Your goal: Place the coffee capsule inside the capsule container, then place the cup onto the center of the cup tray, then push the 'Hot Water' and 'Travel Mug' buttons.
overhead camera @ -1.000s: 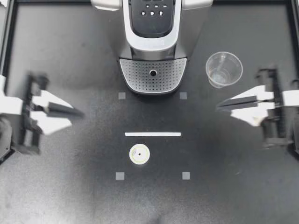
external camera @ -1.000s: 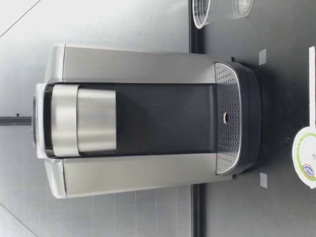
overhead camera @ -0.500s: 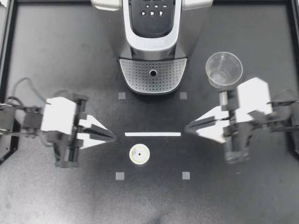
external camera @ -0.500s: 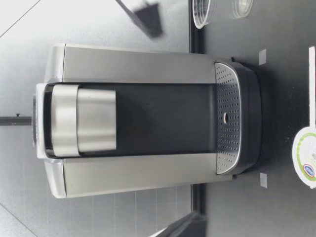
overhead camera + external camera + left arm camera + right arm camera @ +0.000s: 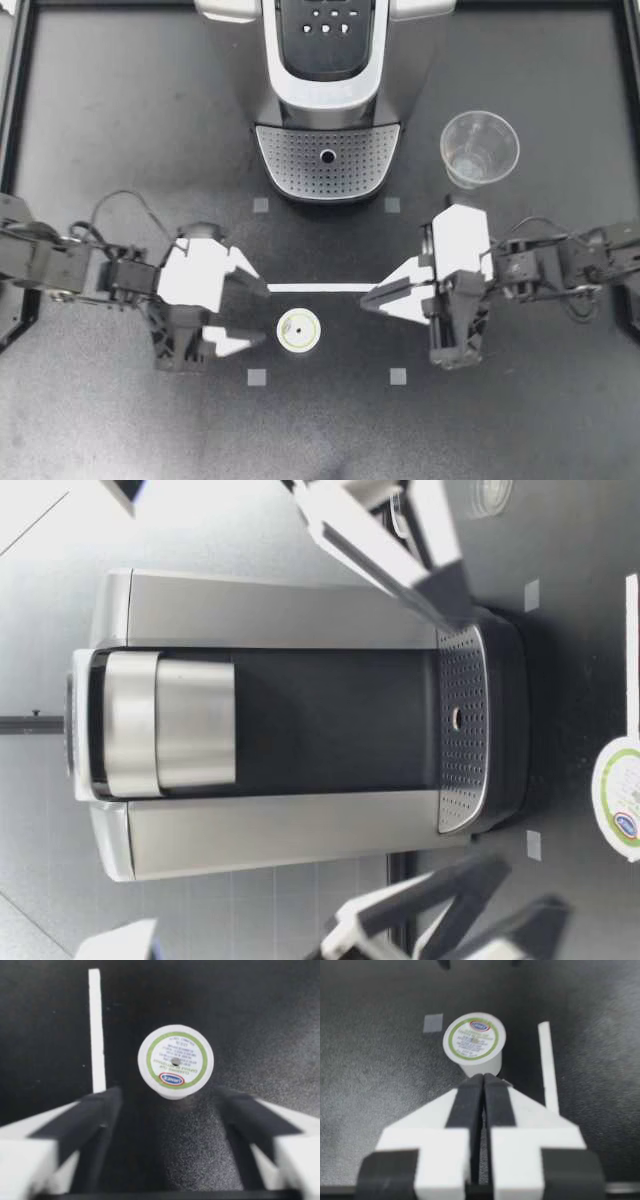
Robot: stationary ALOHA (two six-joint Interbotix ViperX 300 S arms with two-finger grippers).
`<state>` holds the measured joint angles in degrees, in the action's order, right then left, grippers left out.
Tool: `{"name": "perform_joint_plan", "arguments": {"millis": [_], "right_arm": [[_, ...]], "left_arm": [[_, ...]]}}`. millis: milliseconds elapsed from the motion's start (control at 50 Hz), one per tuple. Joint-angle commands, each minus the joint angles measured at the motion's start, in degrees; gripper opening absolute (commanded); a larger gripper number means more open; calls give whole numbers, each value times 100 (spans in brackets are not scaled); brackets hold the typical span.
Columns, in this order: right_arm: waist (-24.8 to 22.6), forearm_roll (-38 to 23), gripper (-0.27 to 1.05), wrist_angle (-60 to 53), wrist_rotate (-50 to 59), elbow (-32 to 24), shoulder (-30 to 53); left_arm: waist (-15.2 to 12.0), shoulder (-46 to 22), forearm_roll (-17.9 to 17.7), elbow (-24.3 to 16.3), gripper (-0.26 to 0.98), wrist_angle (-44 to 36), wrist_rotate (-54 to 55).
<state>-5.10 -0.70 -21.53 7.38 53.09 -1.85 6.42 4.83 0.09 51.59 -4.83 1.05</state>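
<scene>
Since half a second ago, both arms have been brought in toward the middle of the table point(image 5: 120, 120). The left gripper point(image 5: 262, 315) has been carried up to the coffee capsule point(image 5: 299, 331), and the right gripper point(image 5: 368, 300) has been moved away from the cup point(image 5: 480, 148) to the end of the white strip point(image 5: 327, 288).

The left gripper is seen with its jaws spread wide and nothing held. One finger lies over the strip's near end and the other beside the capsule. In the left wrist view the capsule point(image 5: 175, 1061) is shown upright on the table, just ahead of the open fingers point(image 5: 100, 1110) and in line with the gap, not touched by either.

Behind the capsule, the coffee machine point(image 5: 328, 90) is placed at the table's far edge. Its perforated cup tray point(image 5: 328, 160) is bare and its buttons point(image 5: 326, 20) are visible on top.

The right gripper is held with its jaws pressed together on nothing. In the right wrist view its tips point(image 5: 483, 1077) are pointed at the capsule point(image 5: 474, 1040), which stands just ahead of them. The clear cup is left upright on the table, beside the machine and well apart from that gripper.

In the low view both grippers are raised above the table surface.
</scene>
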Motion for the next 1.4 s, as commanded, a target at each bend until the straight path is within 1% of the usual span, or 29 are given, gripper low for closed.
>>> {"name": "perform_joint_plan", "arguments": {"millis": [0,240,460,760,1000,1380], "right_arm": [[-79,-9,14,-26,-9,-211,105],[-141,-9,14,-26,-9,-510,589],[-185,-53,14,9,-18,-756,879],[-185,-62,14,211,-26,-949,1063],[-185,-62,14,404,-35,-1081,1169],[-185,-79,14,457,-35,-1274,1371]], "left_arm": [[35,-79,0,-185,80,-26,-18],[114,-448,0,-360,80,-26,-53],[123,-633,0,-396,80,-53,-35],[123,-826,0,-501,79,-53,-79],[123,-1020,9,-712,79,-53,-105],[123,-1107,26,-817,79,-62,-193]]}}
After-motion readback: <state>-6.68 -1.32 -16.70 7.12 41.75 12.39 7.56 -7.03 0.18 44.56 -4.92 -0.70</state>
